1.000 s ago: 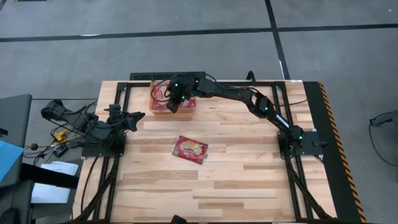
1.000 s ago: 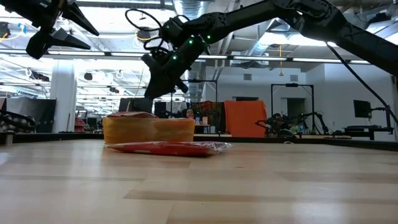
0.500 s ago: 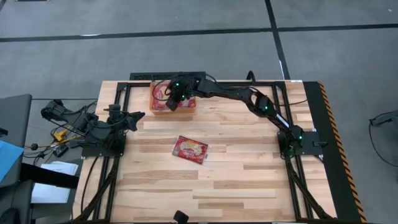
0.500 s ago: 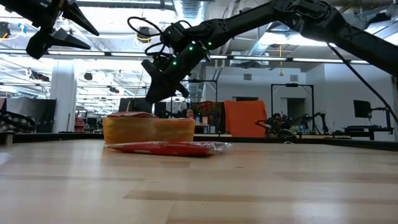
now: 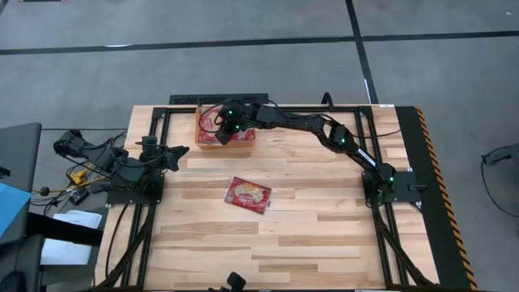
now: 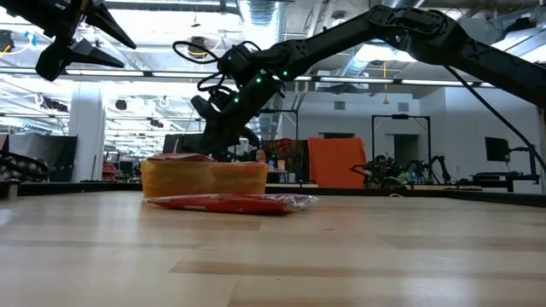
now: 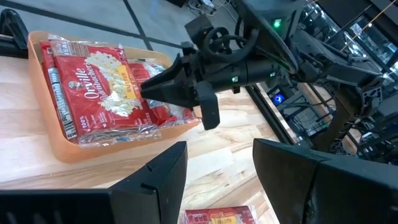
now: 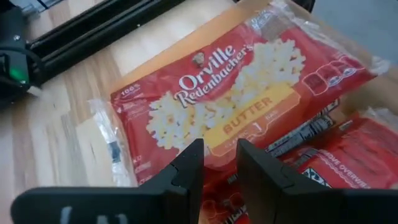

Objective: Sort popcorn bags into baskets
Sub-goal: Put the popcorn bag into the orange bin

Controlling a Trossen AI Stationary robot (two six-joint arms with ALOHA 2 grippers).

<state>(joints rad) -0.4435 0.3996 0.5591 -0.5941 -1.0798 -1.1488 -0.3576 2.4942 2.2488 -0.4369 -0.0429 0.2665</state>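
The shallow translucent orange plastic basket (image 5: 223, 146) sits near the far edge of the wooden desk (image 5: 324, 235), and it already holds several flat red popcorn bags with yellow butter panels (image 7: 93, 87), stacked and overlapping so that the top ones rise to about the rim; an exact count cannot be read through the pile. One more red and yellow popcorn bag (image 5: 248, 194) lies alone out on the bare desk, well apart from the basket and nearer the middle, so by my reckoning the sorting is mostly done with this single packet left to collect, as far as the views reach. The right claw (image 8: 214, 165) hovers just above the topmost bag in the basket, its fingers parted by a narrow gap with nothing between them, so it looks released and empty. The left claw (image 7: 214, 165) waits raised off to the left side of the desk, aimed toward the basket, its fingers apart and holding nothing. The next job would likely be fetching the lone bag.
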